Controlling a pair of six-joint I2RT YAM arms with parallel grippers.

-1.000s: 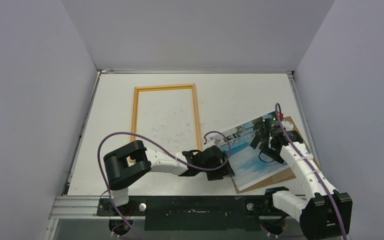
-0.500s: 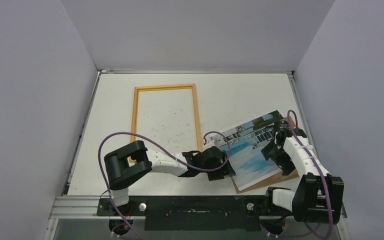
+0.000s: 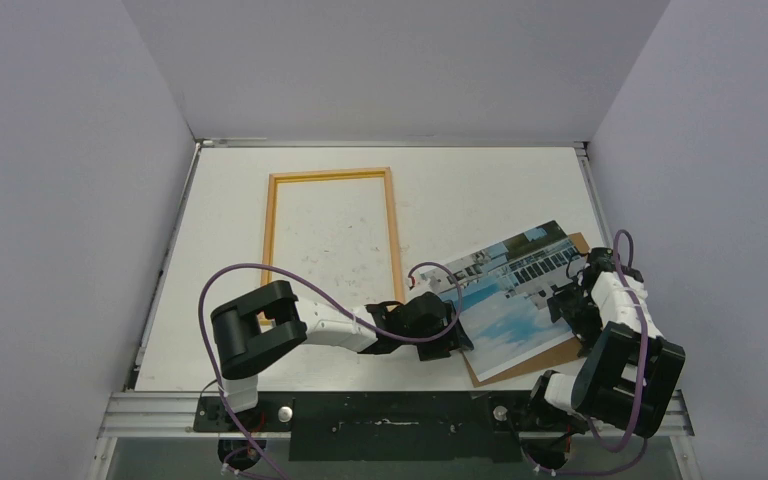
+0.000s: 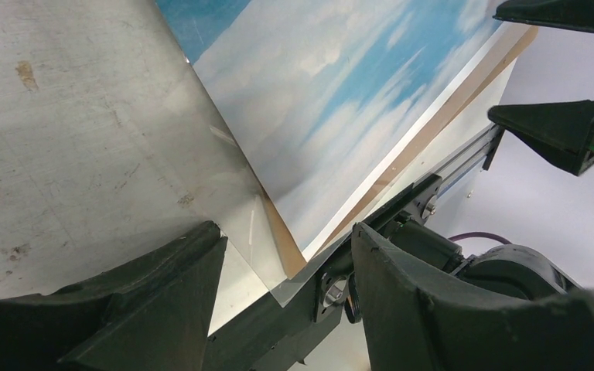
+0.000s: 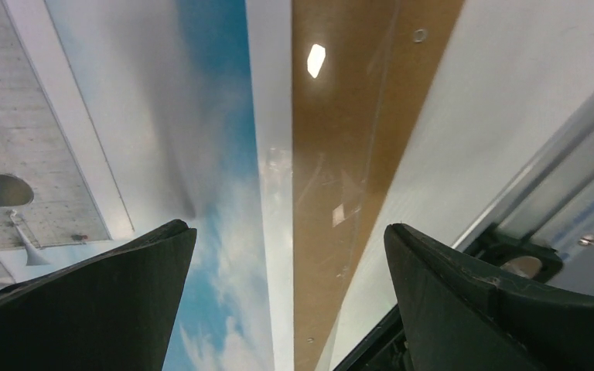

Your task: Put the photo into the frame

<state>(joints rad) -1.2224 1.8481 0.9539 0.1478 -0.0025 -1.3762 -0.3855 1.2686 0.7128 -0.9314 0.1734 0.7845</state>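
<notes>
The frame [image 3: 269, 240], a thin yellow-orange rectangle, lies flat at the table's middle left with bare table inside it. The photo [image 3: 508, 305], blue sky and a white building, lies face up and skewed at the right on a brown backing board [image 3: 520, 364]. My left gripper [image 3: 450, 338] is open at the photo's near-left corner. In the left wrist view the corner of the photo [image 4: 332, 100], the board [image 4: 282, 247] and a clear sheet [image 4: 240, 220] lies between the open left gripper [image 4: 286, 232]. My right gripper [image 3: 572, 300] hangs open over the photo's right edge [image 5: 201, 170].
The brown board [image 5: 348, 116] sticks out past the photo on its right and near sides. The table's right rim [image 3: 600, 230] runs close beside the right arm. The black and silver base rail [image 3: 380, 410] lies just in front of the stack's near corner.
The right arm has pulled back from over the photo's upper part to its right edge and folded towards its base, uncovering the picture. The left arm has stayed put.
</notes>
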